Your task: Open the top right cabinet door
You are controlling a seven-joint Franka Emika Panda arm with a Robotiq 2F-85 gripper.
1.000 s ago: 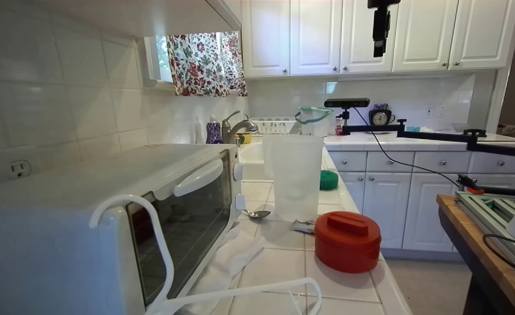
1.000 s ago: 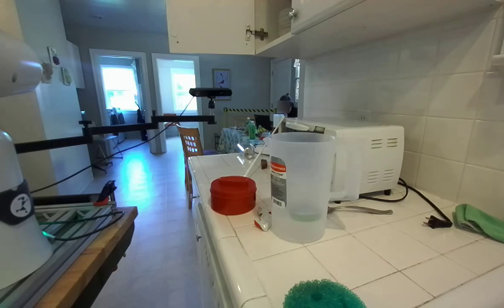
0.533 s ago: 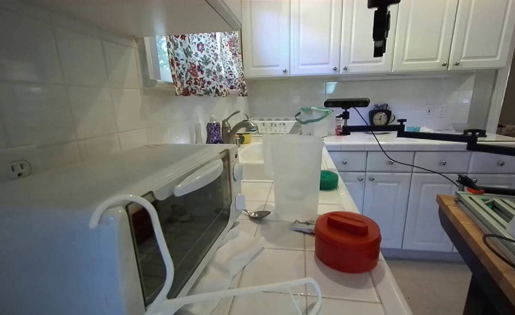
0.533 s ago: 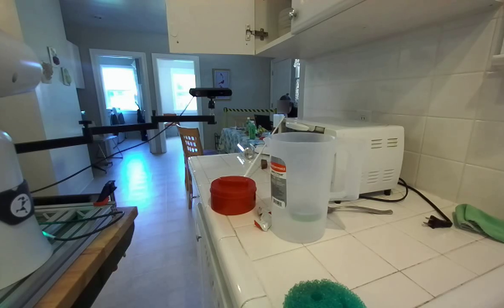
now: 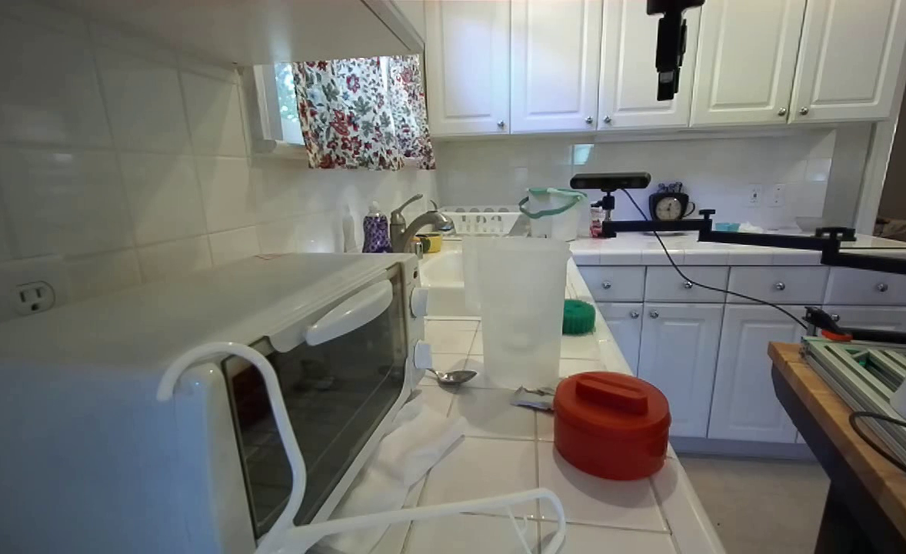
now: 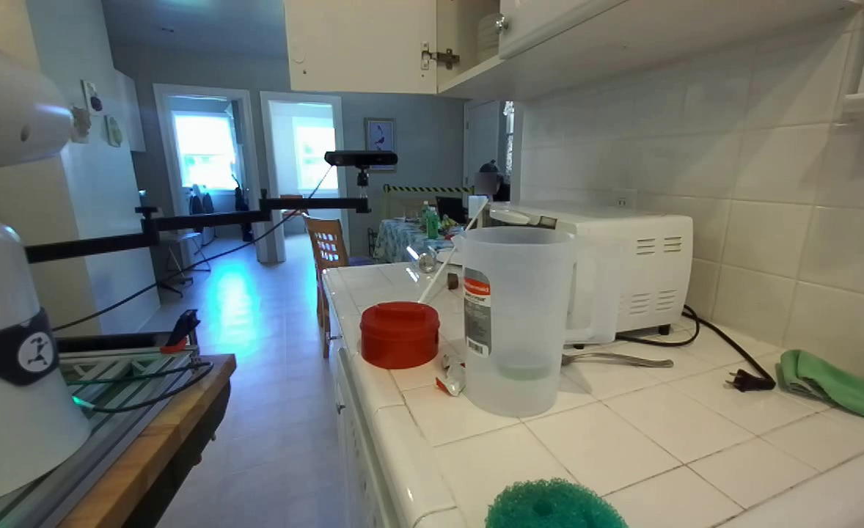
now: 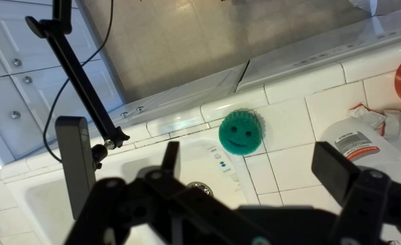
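Top right cabinet door: upper cabinet over the surface. In an exterior view only its lower corner and knob show, rest cut off by the frame; looks closed. Neighbouring door swung open just beside it, hinge showing, sticks out on the front-edge side.

Claw: fingers spread wide apart, released. Wrist view looks down on the front edge by the sink corner; in an exterior view it hangs tips-down, high up.

On the surface: red lidded tub right by the front edge. Translucent pitcher, upright, set in a bit from the front edge, nearer the sink than the tub. Crumpled wrapper between the two. Spoon lying beside the pitcher, toward the back edge. White oven along the back edge; plug lying near that edge, green cloth just beside it. White hanger, tilted, in front of the oven; touching or not, cannot tell. Green smiley scrubber on the front edge at the sink corner. Black camera on a jointed bar reaches in from the front-edge side.
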